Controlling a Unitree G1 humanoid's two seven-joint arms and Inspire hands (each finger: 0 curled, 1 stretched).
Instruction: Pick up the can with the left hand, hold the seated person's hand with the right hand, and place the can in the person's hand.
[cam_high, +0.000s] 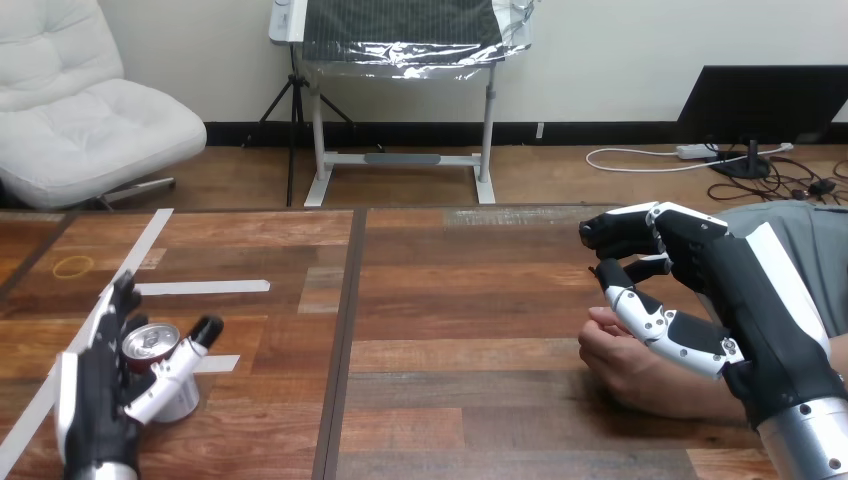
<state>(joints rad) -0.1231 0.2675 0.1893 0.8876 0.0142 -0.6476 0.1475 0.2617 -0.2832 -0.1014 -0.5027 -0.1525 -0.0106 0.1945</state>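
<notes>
Head view: left robot hand (95, 400) wrapped round upright can (150, 342), near-left on surface (450, 330). Person's hand (620, 365) well apart, rightward, under right robot hand (740, 290); I can't tell its grip.

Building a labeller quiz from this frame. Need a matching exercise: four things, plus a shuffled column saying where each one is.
Things:
1. silver-topped metal can
2. robot's black-and-white right hand
3. person's hand
4. white tape strip

Places:
A. flat on the wooden table, beyond the can
B. on the table at the right, under a robot hand
C. upright at the lower left, by the left hand
D. above the person's hand

Pairs: 1-C, 2-D, 3-B, 4-A.
</notes>
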